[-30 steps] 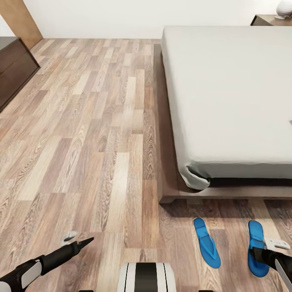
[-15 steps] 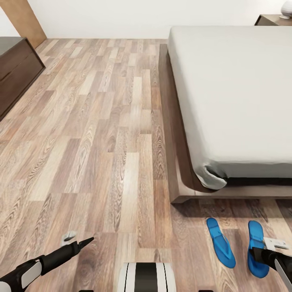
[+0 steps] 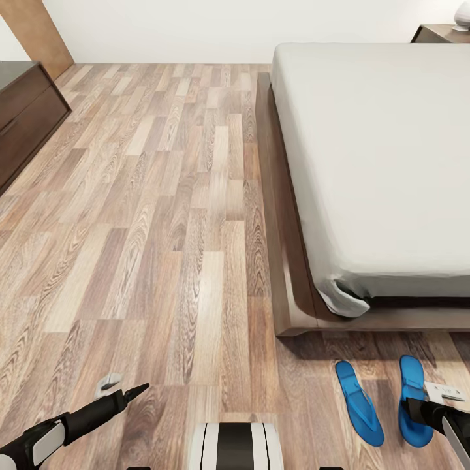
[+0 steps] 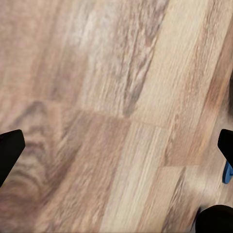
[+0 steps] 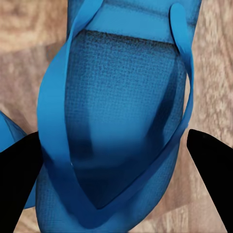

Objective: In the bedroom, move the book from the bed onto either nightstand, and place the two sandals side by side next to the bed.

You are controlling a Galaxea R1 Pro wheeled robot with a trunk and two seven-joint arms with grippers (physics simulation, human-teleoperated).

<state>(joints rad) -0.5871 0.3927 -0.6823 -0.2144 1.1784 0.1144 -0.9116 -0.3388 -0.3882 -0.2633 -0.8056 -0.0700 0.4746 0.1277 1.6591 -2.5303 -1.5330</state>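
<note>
At the far left of the head view a dark brown dresser (image 3: 26, 117) is seen against the wall, with the wood-plank floor (image 3: 163, 215) stretching across to the bed. Low at the left, the left pincer (image 3: 121, 390) is held above bare floor; in the left wrist view its two dark fingertips (image 4: 9, 150) are seen far apart with nothing between them, so it is judged released and empty.

Further right, the bed (image 3: 385, 163) is seen with its pale mattress on a dark wooden frame, and the corner of a nightstand (image 3: 444, 31) beyond it. No book can be made out on the visible part of the mattress.

On the floor just off the foot of the bed lies one of the two blue sandals: the left sandal (image 3: 359, 403) is angled slightly, and the right sandal (image 3: 412, 408) is near it but apart, held and partly covered by the right pincer (image 3: 436, 401). In the right wrist view that sandal (image 5: 121, 121) is seen close below, between the dark fingertips (image 5: 19, 170); the pincer is closed on it.

The sandals are judged light, thin and flexible, with a textured sole that should not slip much. A hold across the sole's edges is likely to be firmer than one on the thin strap (image 5: 53, 111), which would let the sandal swing.
</note>
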